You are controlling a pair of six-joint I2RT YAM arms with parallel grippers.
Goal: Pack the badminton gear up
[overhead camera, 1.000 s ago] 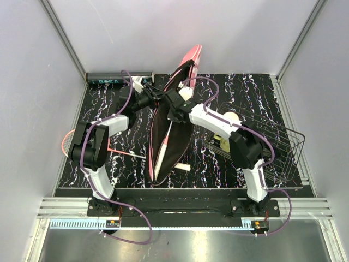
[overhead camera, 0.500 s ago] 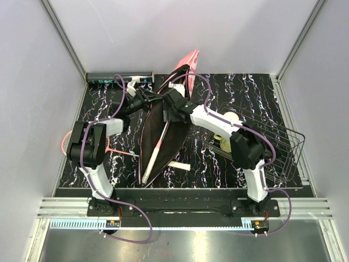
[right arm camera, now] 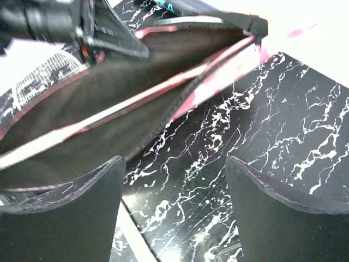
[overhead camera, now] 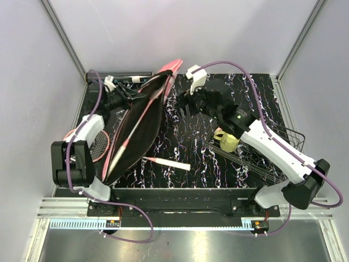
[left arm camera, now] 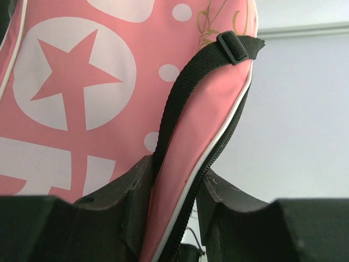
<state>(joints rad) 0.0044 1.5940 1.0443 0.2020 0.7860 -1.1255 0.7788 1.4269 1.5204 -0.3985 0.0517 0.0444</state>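
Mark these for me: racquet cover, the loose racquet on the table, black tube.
racquet cover (overhead camera: pixel 146 123): top external view, on its open black lining.
loose racquet (overhead camera: pixel 175 164): top external view, on its white handle.
black tube (overhead camera: pixel 136 77): top external view, on its uncovered right half.

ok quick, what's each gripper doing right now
left gripper: closed on the edge of the pink racquet cover
right gripper: open, nothing between its fingers
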